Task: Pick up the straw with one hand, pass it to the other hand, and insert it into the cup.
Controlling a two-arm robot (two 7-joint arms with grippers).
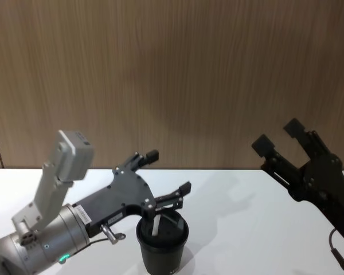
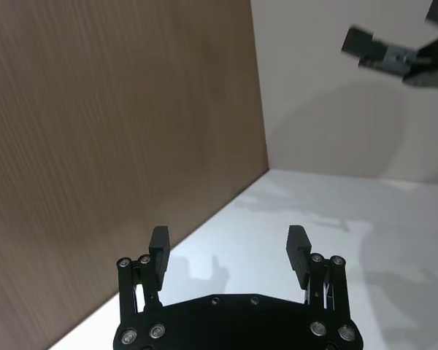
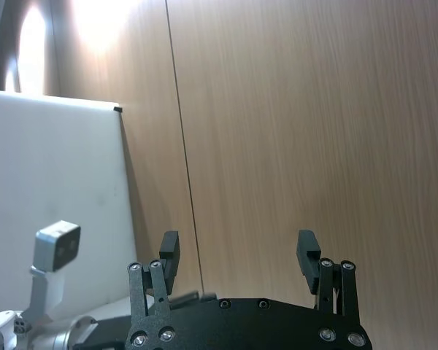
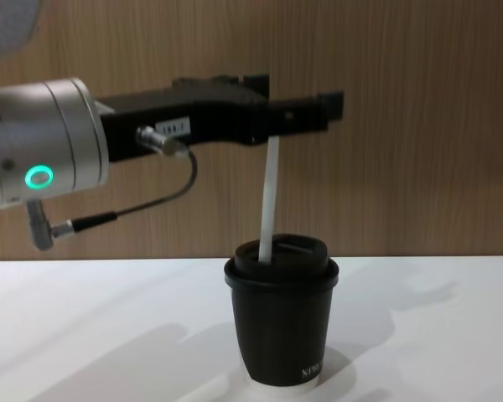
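the left gripper (image 1: 171, 173), on its silver-white arm, reaches level over the cup (image 4: 282, 320), jaws spread and released above the straw (image 4: 269, 201). the thin white tube stands nearly upright in the domed lid of the matte black paper cup on the smooth white worktop (image 4: 109, 327). the right gripper (image 1: 280, 136) hangs raised to the right, fingers apart, grasping nothing.

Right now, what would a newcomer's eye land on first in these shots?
The white straw standing in the lid of the black coffee cup near the table's front, its top beside the left hand, whose fingers are spread open above the cup. Next, the right hand, also open, raised off to the right against the wood-panel wall.
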